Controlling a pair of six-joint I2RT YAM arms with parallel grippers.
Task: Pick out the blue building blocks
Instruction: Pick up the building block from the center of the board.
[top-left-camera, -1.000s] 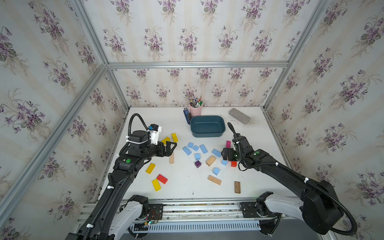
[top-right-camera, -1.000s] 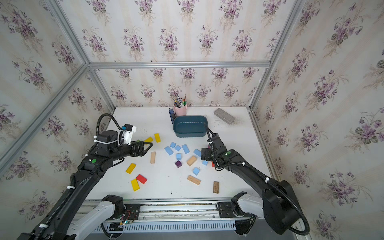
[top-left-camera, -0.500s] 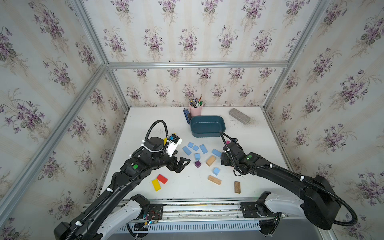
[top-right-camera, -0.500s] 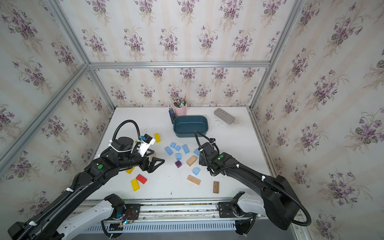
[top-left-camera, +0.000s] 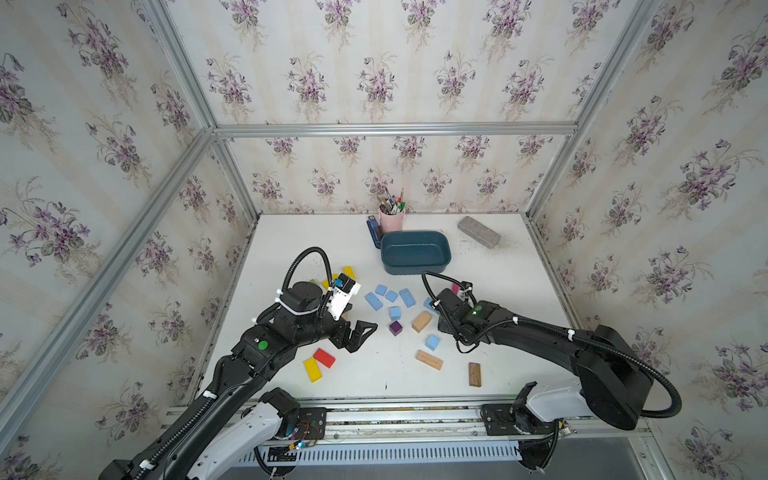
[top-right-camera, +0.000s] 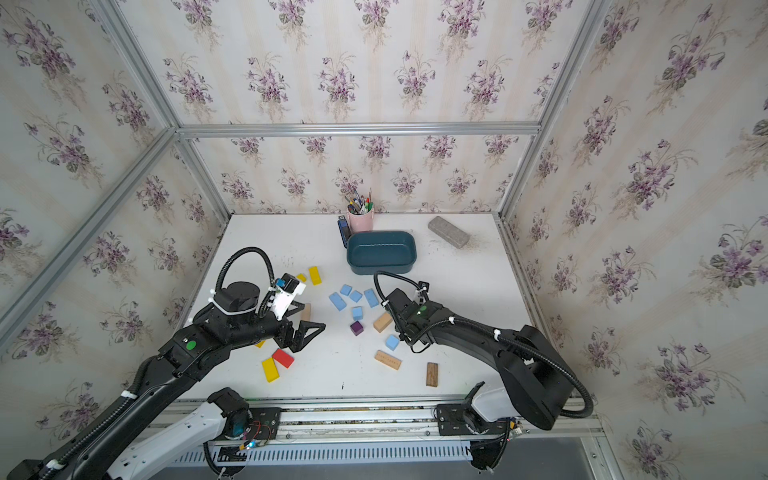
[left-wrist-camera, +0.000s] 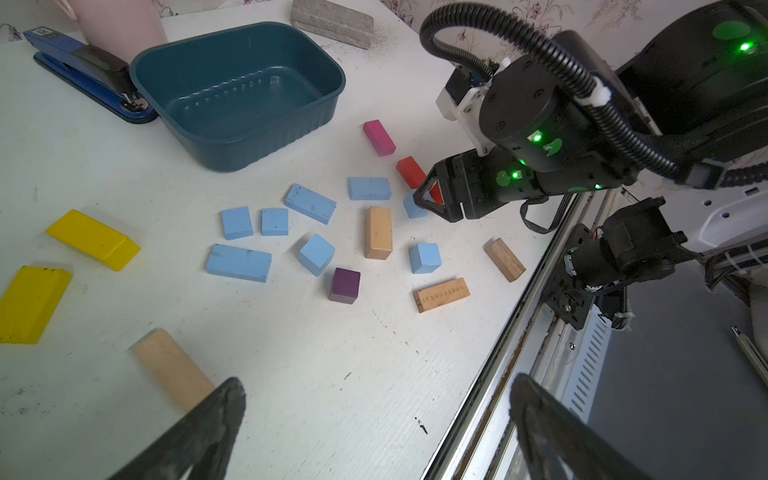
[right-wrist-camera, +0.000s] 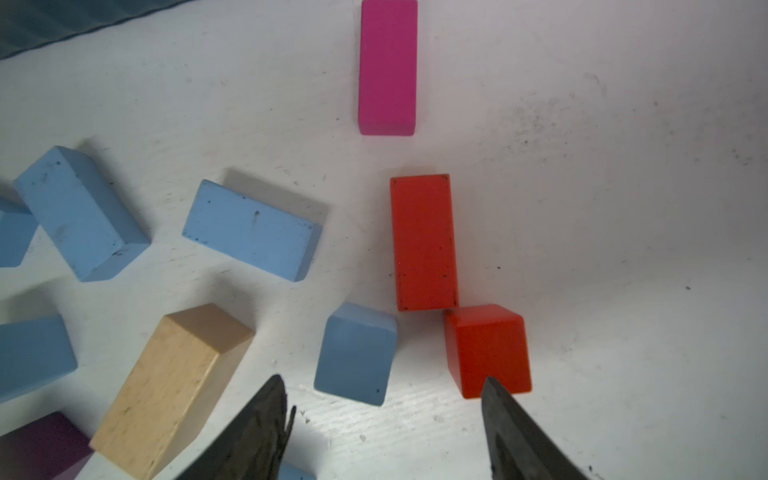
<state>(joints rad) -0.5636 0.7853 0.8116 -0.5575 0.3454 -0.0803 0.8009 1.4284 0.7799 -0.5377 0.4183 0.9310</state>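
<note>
In both top views the left fingers hang spread wide and empty over the white surface. They are left of the matte light blue building blocks, which lie scattered mid-surface, frontward of the dark teal plastic tub. The left wrist view shows the right fingers low around one small light blue cube. In the right wrist view those fingers stand parted. That cube lies between their tips, unclamped, beside a red cube.

Floral wallpaper walls, aluminium frame, white tabletop
</note>
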